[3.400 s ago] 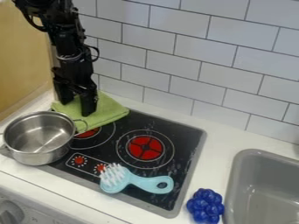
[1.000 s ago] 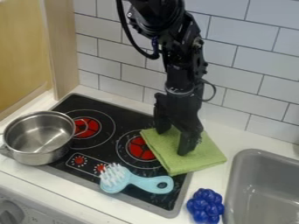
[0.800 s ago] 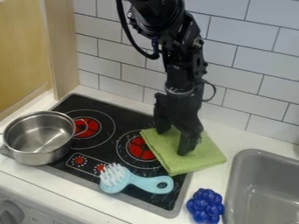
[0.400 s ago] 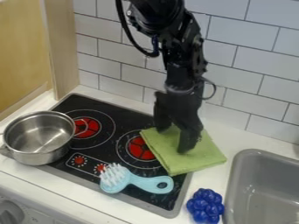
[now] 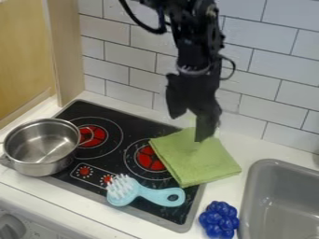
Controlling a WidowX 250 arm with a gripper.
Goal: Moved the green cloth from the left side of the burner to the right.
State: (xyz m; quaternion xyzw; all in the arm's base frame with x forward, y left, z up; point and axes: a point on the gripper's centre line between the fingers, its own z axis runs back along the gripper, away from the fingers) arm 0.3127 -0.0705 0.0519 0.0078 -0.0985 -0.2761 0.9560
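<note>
The black gripper [image 5: 189, 127] hangs just above the back part of the green cloth, its fingers apart and open. The folded green cloth [image 5: 198, 164] lies flat over the right edge of the black stove top [image 5: 128, 163], partly on the white counter. Its left corner covers part of the right burner [image 5: 149, 158]. One finger hides a small piece of the cloth's back edge.
A steel pot [image 5: 42, 147] stands at the stove's left, beside the left burner [image 5: 92, 136]. A light blue brush [image 5: 146, 192] lies at the front. Blue toy grapes [image 5: 219, 220] and a grey sink [image 5: 280, 200] are at right.
The cloth has gone from the stove's back left to its right side, the gripper moving right too. In the last moments the gripper has risen off the cloth, which stayed in place.
</note>
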